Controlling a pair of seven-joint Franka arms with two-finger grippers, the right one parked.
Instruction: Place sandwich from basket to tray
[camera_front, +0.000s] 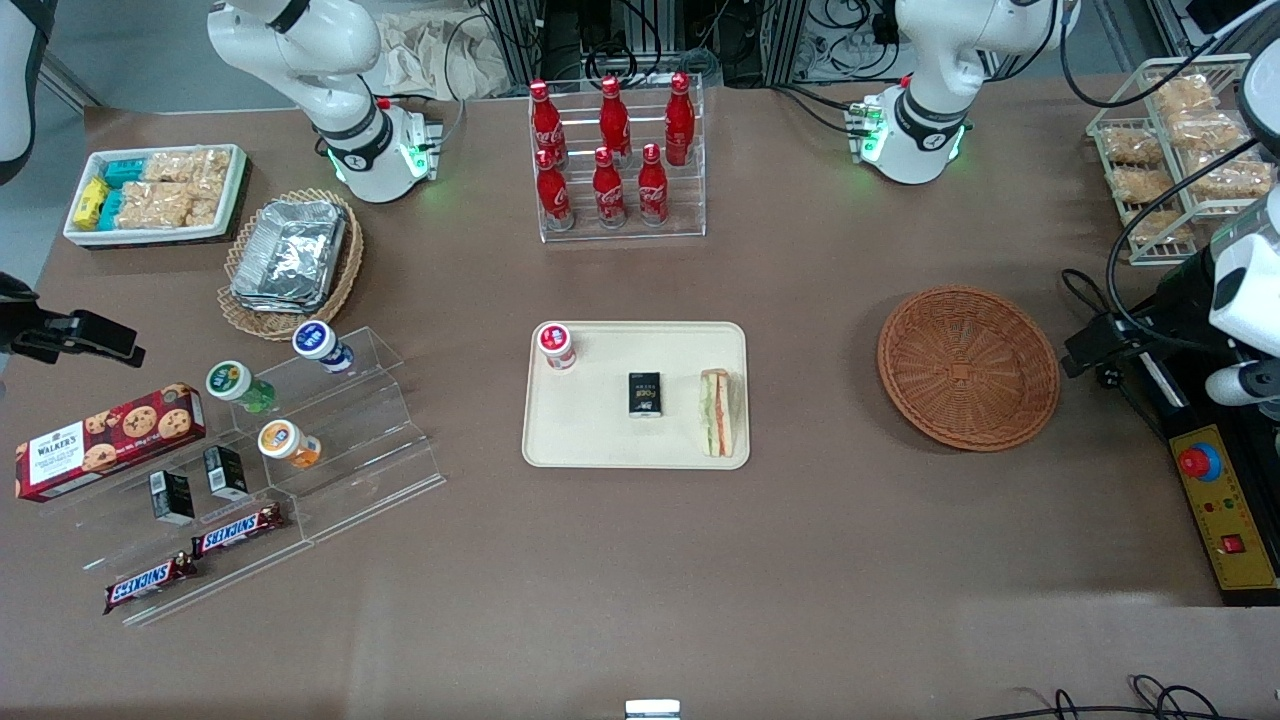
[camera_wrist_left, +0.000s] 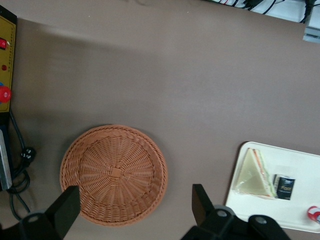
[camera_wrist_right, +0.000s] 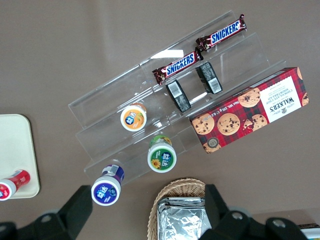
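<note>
Black gripper (camera_wrist_left: 134, 199) fingers (camera_wrist_left: 65, 207) are sitting closest to the wrist camera, spread wide apart and holding nothing. The left arm's gripper is hanging in the air over the working arm's end of the table. Below it, the round reddish-brown basket (camera_front: 968, 367) is showing between the two fingers, with its woven floor fully visible.

In the front view, the basket is resting on the brown table (camera_front: 820, 560) at mid-height of the frame, well apart from the tray (camera_front: 590, 430), which is occupying the centre of the frame.

The sandwich (camera_front: 716, 412) is lying on the cream tray, just inside the tray's rim on the side nearest the basket, its orange, green and pink layers showing along one edge. Beside it, a small black box (camera_front: 645, 393) is standing near the tray's middle. A small bottle with a red cap (camera_front: 556, 345) is sitting at the tray's upper corner, toward the parked arm's end.

Toward the top centre of the front frame, red cola bottles (camera_front: 612, 150) are standing in a clear rack. Low in the frame, at the parked arm's end, two Snickers bars (camera_front: 150, 582) are lying at the foot of a clear stepped stand (camera_front: 380, 440).
</note>
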